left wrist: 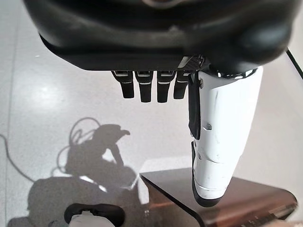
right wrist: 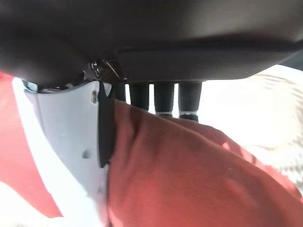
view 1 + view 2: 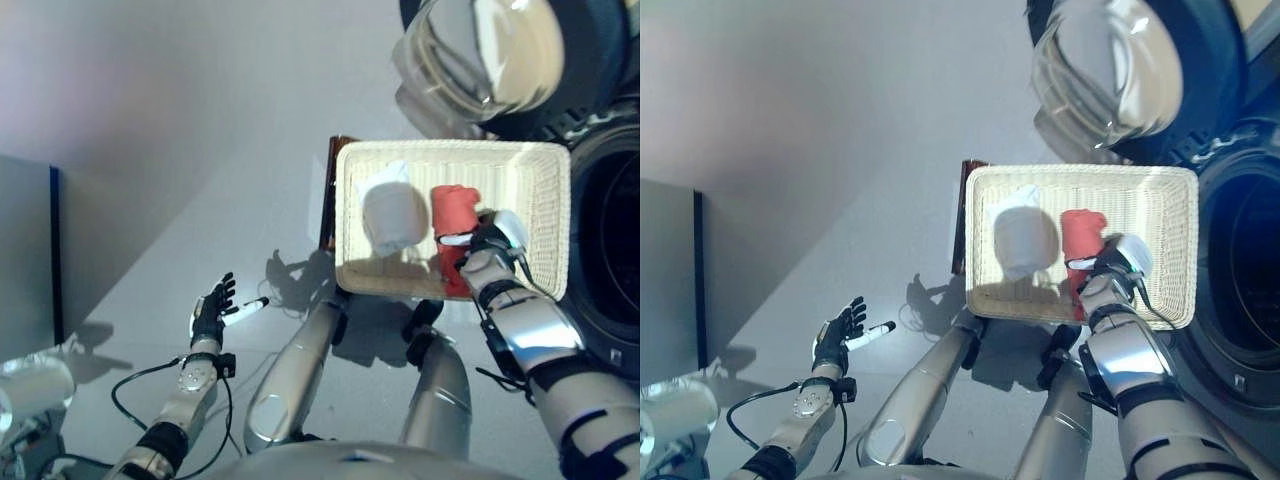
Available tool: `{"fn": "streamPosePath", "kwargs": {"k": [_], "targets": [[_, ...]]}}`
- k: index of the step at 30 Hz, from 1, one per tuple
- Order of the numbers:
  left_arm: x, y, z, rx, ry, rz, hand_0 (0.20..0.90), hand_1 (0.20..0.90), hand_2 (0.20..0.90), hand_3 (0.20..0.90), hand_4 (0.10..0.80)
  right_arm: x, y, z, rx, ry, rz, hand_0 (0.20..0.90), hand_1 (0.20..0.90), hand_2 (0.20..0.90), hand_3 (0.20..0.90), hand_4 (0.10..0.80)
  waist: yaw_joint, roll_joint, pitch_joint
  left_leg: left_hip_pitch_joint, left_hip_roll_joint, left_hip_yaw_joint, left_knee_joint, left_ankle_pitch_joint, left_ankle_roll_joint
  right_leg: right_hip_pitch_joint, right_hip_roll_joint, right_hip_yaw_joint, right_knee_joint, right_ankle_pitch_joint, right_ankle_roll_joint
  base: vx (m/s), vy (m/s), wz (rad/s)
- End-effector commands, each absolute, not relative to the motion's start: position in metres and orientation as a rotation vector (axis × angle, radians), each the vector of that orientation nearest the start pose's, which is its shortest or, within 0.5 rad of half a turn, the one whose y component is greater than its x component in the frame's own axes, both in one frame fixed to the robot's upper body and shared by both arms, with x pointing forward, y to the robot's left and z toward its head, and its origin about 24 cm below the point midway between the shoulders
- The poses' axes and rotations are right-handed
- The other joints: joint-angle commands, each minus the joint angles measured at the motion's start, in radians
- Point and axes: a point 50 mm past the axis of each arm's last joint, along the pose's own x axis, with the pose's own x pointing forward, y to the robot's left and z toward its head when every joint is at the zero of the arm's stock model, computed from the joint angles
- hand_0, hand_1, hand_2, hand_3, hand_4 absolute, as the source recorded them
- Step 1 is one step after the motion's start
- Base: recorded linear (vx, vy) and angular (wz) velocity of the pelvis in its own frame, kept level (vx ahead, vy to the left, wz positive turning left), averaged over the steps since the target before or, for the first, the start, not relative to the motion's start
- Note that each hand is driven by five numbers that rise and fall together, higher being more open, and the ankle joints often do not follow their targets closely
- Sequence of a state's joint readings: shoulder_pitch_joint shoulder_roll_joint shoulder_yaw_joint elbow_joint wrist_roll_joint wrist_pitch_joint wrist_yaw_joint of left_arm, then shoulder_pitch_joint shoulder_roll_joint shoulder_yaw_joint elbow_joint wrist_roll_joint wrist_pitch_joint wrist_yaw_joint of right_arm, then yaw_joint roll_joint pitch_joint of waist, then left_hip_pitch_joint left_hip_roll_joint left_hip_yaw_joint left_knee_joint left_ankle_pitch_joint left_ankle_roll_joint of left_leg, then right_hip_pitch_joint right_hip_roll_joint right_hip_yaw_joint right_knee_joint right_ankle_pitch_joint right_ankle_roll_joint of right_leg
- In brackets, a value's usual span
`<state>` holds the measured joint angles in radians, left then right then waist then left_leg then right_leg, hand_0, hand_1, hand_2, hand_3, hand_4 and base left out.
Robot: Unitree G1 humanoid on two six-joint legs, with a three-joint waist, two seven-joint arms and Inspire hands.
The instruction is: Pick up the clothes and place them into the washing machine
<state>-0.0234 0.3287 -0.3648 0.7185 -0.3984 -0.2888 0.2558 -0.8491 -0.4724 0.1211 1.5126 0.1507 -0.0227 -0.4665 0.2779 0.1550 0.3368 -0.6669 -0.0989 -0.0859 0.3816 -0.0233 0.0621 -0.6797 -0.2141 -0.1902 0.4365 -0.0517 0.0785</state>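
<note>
A red cloth and a white cloth lie in the shallow wicker basket. My right hand is down in the basket at the middle of the red cloth. In the right wrist view the red cloth bulges between the white-covered thumb and the fingers, which close on it. My left hand hangs low at the left over the floor, fingers straight and holding nothing. The washing machine's dark drum opening is just right of the basket.
The basket rests on a low dark brown box, whose corner also shows in the left wrist view. The machine's round glass door stands open beyond the basket. A dark panel stands at the far left.
</note>
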Motion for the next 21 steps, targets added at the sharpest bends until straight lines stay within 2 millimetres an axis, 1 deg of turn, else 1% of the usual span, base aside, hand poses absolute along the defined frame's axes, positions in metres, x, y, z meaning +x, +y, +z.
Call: {"fn": "streamPosePath", "kwargs": {"k": [1, 2, 3, 4, 6, 7, 8, 9, 10, 11, 12, 13, 14, 18, 19, 20, 21], "targets": [[0.188, 0.232, -0.085, 0.151, 0.482, 0.211, 0.9, 0.9, 0.9, 0.9, 0.8, 0.315, -0.364, 0.064, -0.123, 0.338, -0.94, 0.2, 0.2, 0.2, 0.2, 0.3, 0.0, 0.05, -0.002, -0.006, -0.024, 0.032, -0.1, 0.076, -0.067, 0.097, 0.053, -0.019, -0.057, -0.007, -0.008, -0.076, 0.054, -0.24], [0.186, 0.235, -0.085, 0.153, 0.491, 0.219, 0.9, 0.9, 0.9, 0.9, 0.8, 0.309, -0.37, 0.062, -0.069, 0.329, -0.98, 0.2, 0.2, 0.2, 0.2, 0.3, -0.005, 0.052, -0.006, 0.005, -0.019, 0.035, -0.115, 0.082, -0.068, 0.107, 0.056, -0.015, -0.074, -0.001, -0.007, 0.012, 0.024, -0.37], [0.185, 0.238, -0.086, 0.147, 0.495, 0.227, 0.9, 0.9, 0.9, 0.9, 0.8, 0.309, -0.369, 0.06, 0.098, 0.267, -0.988, 0.2, 0.2, 0.2, 0.2, 0.3, -0.016, 0.054, -0.007, 0.016, -0.017, 0.039, -0.127, 0.085, -0.07, 0.112, 0.059, -0.009, -0.088, 0.005, -0.007, 0.006, 0.011, -0.32], [0.185, 0.239, -0.086, 0.149, 0.496, 0.227, 0.9, 0.9, 0.9, 0.9, 0.8, 0.308, -0.369, 0.059, 0.102, 0.268, -0.988, 0.2, 0.2, 0.2, 0.2, 0.3, -0.014, 0.053, -0.007, 0.019, -0.017, 0.04, -0.129, 0.085, -0.07, 0.114, 0.059, -0.008, -0.09, 0.005, -0.007, 0.006, 0.024, -0.29], [0.18, 0.244, -0.09, 0.133, 0.528, 0.267, 0.9, 0.9, 0.9, 0.9, 0.8, 0.306, -0.363, 0.051, 0.462, 0.123, -1.018, 0.2, 0.2, 0.2, 0.2, 0.3, -0.044, 0.055, -0.009, 0.04, -0.008, 0.059, -0.148, 0.087, -0.07, 0.121, 0.071, 0.02, -0.114, 0.013, -0.008, 0.005, 0.076, -0.29], [0.176, 0.242, -0.095, 0.119, 0.548, 0.282, 0.9, 0.9, 0.9, 0.9, 0.8, 0.307, -0.358, 0.05, 0.625, 0.034, -1.033, 0.2, 0.2, 0.2, 0.2, 0.3, -0.057, 0.057, -0.008, 0.046, -0.005, 0.066, -0.151, 0.088, -0.069, 0.121, 0.075, 0.031, -0.117, 0.015, -0.008, 0.001, 0.07, -0.37], [0.176, 0.243, -0.095, 0.121, 0.548, 0.282, 0.9, 0.9, 0.9, 0.9, 0.8, 0.306, -0.357, 0.049, 0.629, 0.034, -1.034, 0.2, 0.2, 0.2, 0.2, 0.3, -0.055, 0.055, -0.008, 0.048, -0.005, 0.068, -0.152, 0.088, -0.069, 0.123, 0.075, 0.032, -0.117, 0.015, -0.007, 0.0, 0.053, -0.39], [0.172, 0.238, -0.1, 0.094, 0.575, 0.291, 0.9, 0.9, 0.9, 0.9, 0.8, 0.305, -0.351, 0.043, 0.734, -0.023, -1.042, 0.2, 0.2, 0.2, 0.2, 0.3, -0.071, 0.061, -0.007, 0.054, -0.005, 0.075, -0.155, 0.088, -0.067, 0.126, 0.08, 0.043, -0.126, 0.018, -0.009, 0.0, 0.044, -0.4], [0.169, 0.236, -0.103, 0.08, 0.588, 0.297, 0.9, 0.9, 0.9, 0.9, 0.8, 0.305, -0.351, 0.047, 0.798, -0.078, -1.052, 0.2, 0.2, 0.2, 0.2, 0.3, -0.08, 0.066, -0.008, 0.057, -0.004, 0.078, -0.16, 0.087, -0.066, 0.127, 0.082, 0.049, -0.131, 0.019, -0.009, 0.0, 0.044, -0.38], [0.168, 0.236, -0.103, 0.081, 0.588, 0.297, 0.9, 0.9, 0.9, 0.9, 0.8, 0.305, -0.35, 0.046, 0.799, -0.078, -1.053, 0.2, 0.2, 0.2, 0.2, 0.3, -0.079, 0.066, -0.009, 0.058, -0.004, 0.079, -0.16, 0.087, -0.066, 0.128, 0.082, 0.05, -0.132, 0.019, -0.009, 0.001, 0.026, -0.32], [0.168, 0.233, -0.105, 0.073, 0.592, 0.291, 0.9, 0.9, 0.9, 0.9, 0.8, 0.304, -0.354, 0.05, 0.84, -0.125, -1.064, 0.2, 0.2, 0.2, 0.2, 0.3, -0.085, 0.073, -0.009, 0.059, -0.005, 0.08, -0.161, 0.086, -0.066, 0.129, 0.082, 0.052, -0.135, 0.02, -0.009, -0.004, 0.032, -0.25], [0.163, 0.229, -0.108, 0.059, 0.607, 0.294, 0.9, 0.9, 0.9, 0.9, 0.8, 0.31, -0.356, 0.069, 0.885, -0.229, -1.063, 0.2, 0.2, 0.2, 0.2, 0.3, -0.091, 0.085, -0.012, 0.062, -0.006, 0.083, -0.168, 0.088, -0.065, 0.128, 0.083, 0.059, -0.141, 0.022, -0.01, -0.004, 0.035, -0.18], [0.165, 0.227, -0.108, 0.054, 0.599, 0.287, 0.9, 0.9, 0.9, 0.9, 0.8, 0.311, -0.36, 0.078, 0.891, -0.273, -1.061, 0.2, 0.2, 0.2, 0.2, 0.3, -0.094, 0.09, -0.011, 0.062, -0.005, 0.086, -0.167, 0.088, -0.066, 0.126, 0.081, 0.062, -0.142, 0.023, -0.009, -0.009, 0.029, -0.14], [0.167, 0.219, -0.108, 0.037, 0.588, 0.276, 0.9, 0.9, 0.9, 0.9, 0.8, 0.318, -0.366, 0.136, 0.934, -0.524, -1.033, 0.2, 0.2, 0.2, 0.2, 0.3, -0.108, 0.118, -0.005, 0.058, -0.011, 0.09, -0.179, 0.095, -0.07, 0.113, 0.078, 0.075, -0.14, 0.025, -0.008, -0.01, 0.007, -0.14], [0.168, 0.218, -0.108, 0.037, 0.587, 0.276, 0.9, 0.9, 0.9, 0.9, 0.8, 0.318, -0.365, 0.136, 0.933, -0.525, -1.034, 0.2, 0.2, 0.2, 0.2, 0.3, -0.108, 0.119, -0.004, 0.059, -0.011, 0.09, -0.179, 0.095, -0.07, 0.113, 0.078, 0.075, -0.139, 0.025, -0.008, -0.003, 0.04, 0.01], [0.168, 0.214, -0.109, 0.041, 0.591, 0.255, 0.9, 0.9, 0.9, 0.9, 0.8, 0.318, -0.372, 0.158, 0.958, -0.608, -1.05, 0.2, 0.2, 0.2, 0.2, 0.3, -0.108, 0.136, -0.01, 0.059, -0.018, 0.091, -0.187, 0.096, -0.072, 0.109, 0.073, 0.08, -0.141, 0.024, -0.006, 0.006, 0.056, 0.02], [0.168, 0.211, -0.109, 0.038, 0.588, 0.244, 0.9, 0.9, 0.9, 0.9, 0.8, 0.318, -0.374, 0.169, 0.969, -0.644, -1.055, 0.2, 0.2, 0.2, 0.2, 0.3, -0.104, 0.149, -0.012, 0.059, -0.019, 0.093, -0.19, 0.096, -0.072, 0.105, 0.071, 0.083, -0.139, 0.024, -0.005, 0.012, 0.095, 0.01]]}}
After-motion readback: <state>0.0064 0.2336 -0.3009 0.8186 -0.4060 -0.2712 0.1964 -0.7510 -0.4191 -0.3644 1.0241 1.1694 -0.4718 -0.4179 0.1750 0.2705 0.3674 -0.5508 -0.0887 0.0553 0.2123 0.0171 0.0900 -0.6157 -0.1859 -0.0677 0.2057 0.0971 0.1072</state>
